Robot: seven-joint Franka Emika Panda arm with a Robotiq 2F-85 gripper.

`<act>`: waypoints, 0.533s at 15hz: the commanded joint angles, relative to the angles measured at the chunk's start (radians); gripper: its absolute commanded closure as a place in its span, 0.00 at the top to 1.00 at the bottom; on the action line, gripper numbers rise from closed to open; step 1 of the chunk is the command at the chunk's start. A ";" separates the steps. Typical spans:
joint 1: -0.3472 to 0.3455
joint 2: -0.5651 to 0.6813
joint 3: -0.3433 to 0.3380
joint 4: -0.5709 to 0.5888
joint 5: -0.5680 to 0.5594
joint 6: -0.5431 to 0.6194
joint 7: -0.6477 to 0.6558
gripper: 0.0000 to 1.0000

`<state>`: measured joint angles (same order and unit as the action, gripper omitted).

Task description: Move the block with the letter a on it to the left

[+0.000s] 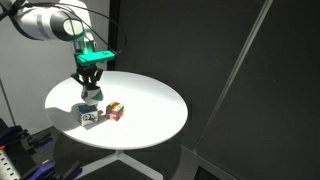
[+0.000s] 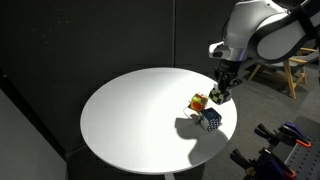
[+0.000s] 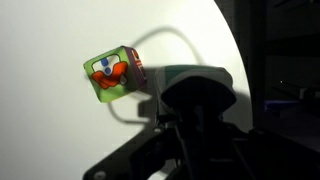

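The block with the letter a (image 1: 91, 96) looks pinched by the gripper (image 1: 90, 90) near the table (image 1: 150, 100) edge; if carried low, the blue-white cube (image 1: 88, 117) could get knocked off.

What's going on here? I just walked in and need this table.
The arm's gripper is raised above the table, holding the block with the letter a, jaws either side of it. A red-and-yellow cube and a blue-and-white cube sit close by on the round white table.
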<state>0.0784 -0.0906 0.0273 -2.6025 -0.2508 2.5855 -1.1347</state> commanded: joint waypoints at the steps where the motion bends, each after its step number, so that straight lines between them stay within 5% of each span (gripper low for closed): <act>1: 0.023 -0.040 0.023 -0.054 -0.006 0.040 -0.023 0.08; 8: 0.071 -0.074 0.045 -0.105 0.022 0.047 -0.044 0.07</act>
<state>0.1401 -0.1097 0.0658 -2.6635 -0.2507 2.6169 -1.1415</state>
